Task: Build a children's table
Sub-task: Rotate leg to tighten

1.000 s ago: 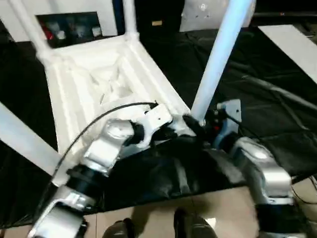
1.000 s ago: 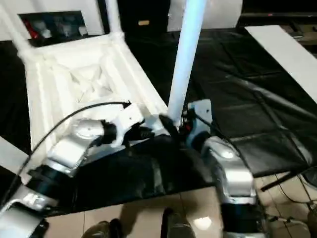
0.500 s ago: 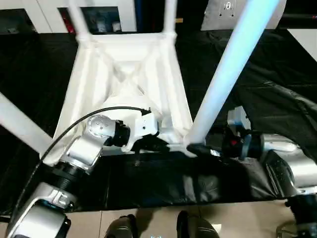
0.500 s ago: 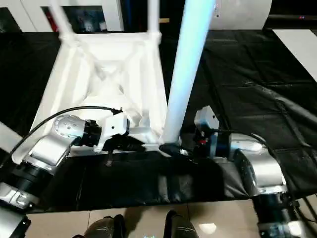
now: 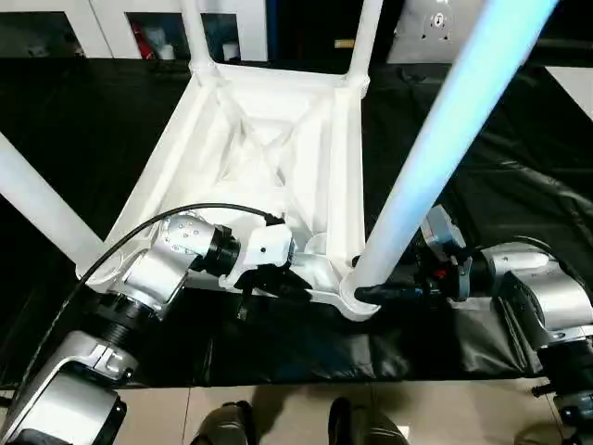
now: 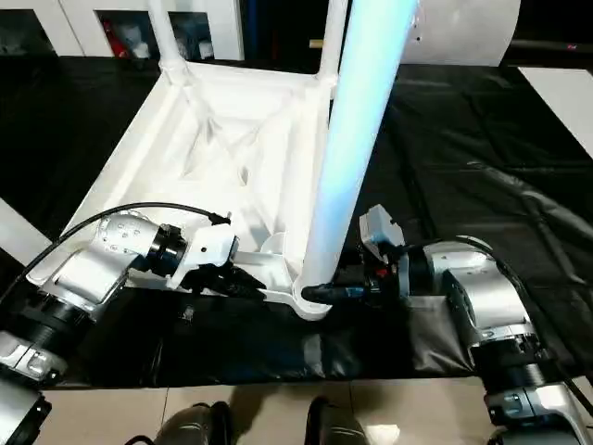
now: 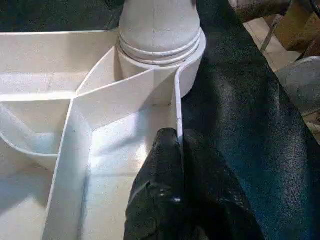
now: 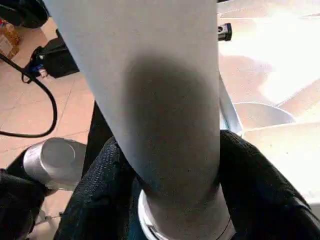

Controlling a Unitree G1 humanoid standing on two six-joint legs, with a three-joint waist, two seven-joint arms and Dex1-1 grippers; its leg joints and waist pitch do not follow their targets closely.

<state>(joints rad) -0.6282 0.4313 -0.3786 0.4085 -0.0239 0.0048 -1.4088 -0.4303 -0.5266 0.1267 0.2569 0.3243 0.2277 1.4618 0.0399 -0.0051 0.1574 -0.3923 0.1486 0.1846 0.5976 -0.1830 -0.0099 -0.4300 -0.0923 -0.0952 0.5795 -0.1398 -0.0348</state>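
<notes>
White table (image 5: pixel 269 158) lies upside down on the black mat (image 5: pixel 93 120), legs up. Left gripper (image 7: pixel 179 150) pinches its near rim, fingers together. Right gripper (image 8: pixel 165 165) hugs the near leg (image 5: pixel 435 148) at its socket.

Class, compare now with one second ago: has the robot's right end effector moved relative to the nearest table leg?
Yes. The right end effector remains at the base of the leg, but has swung outward: it reached in from the near-right before and now comes from the leg's right side.

A black padded counter (image 5: pixel 83 120) fills most of the frame. Beige floor tiles (image 5: pixel 296 417) run along the bottom. White cabinets (image 5: pixel 111 23) stand upper left.
</notes>
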